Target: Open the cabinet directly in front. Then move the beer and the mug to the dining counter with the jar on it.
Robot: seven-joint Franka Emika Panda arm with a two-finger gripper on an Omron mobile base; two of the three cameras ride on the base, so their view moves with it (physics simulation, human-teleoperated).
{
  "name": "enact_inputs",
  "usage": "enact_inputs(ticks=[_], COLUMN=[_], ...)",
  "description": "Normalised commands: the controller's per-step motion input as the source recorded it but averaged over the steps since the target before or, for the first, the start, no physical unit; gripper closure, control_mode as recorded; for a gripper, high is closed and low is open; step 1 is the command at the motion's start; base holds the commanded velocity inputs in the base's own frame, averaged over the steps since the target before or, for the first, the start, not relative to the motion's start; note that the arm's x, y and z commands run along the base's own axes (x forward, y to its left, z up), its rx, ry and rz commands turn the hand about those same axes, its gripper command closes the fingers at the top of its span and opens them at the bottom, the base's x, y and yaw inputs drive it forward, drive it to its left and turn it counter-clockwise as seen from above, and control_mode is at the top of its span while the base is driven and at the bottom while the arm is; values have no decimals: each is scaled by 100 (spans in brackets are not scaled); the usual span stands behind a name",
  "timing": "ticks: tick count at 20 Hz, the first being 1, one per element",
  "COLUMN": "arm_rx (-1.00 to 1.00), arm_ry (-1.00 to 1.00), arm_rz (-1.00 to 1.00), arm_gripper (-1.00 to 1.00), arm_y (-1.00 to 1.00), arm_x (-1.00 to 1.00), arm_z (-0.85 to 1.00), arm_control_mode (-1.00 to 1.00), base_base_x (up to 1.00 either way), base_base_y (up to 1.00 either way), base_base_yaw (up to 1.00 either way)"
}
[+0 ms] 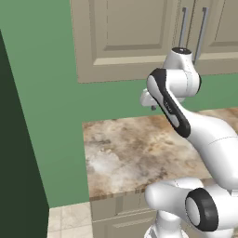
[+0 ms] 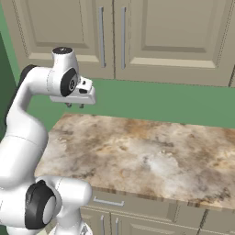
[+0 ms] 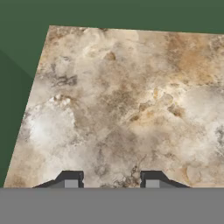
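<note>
The cabinet (image 1: pixel 125 32) (image 2: pixel 179 32) hangs on the green wall straight ahead, with both beige doors shut. Its two grey bar handles (image 2: pixel 101 36) stand side by side at the middle seam. My gripper (image 2: pixel 75 105) (image 1: pixel 153 108) hangs below the cabinet's lower edge, pointing down at the worktop. In the hand view the gripper (image 3: pixel 109 179) is open, its two dark fingertips (image 3: pixel 70 179) apart with nothing between them. The beer, the mug, the jar and the dining counter are out of view.
A short marble worktop (image 1: pixel 130 153) (image 2: pixel 151 156) (image 3: pixel 122 100) lies under the gripper, its left end against the green wall. Low beige drawer units (image 2: pixel 128 204) sit beneath it. A tall dark panel (image 1: pixel 14 139) stands at the far left.
</note>
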Motion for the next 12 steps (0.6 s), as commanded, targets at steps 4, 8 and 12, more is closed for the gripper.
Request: enact_inputs(ticks=[4,8,12], arm_rx=[0,0,0], arm_ry=[-5,-17,-22], arm_rz=[0,0,0], arm_gripper=[-100,-100,-100], arm_y=[0,0,0], arm_x=[-8,-32,-30], arm_z=[1,19,32], arm_control_mode=[-100,-100,-100], base_base_x=[0,0,0], base_base_y=[0,0,0], base_base_yaw=[0,0,0])
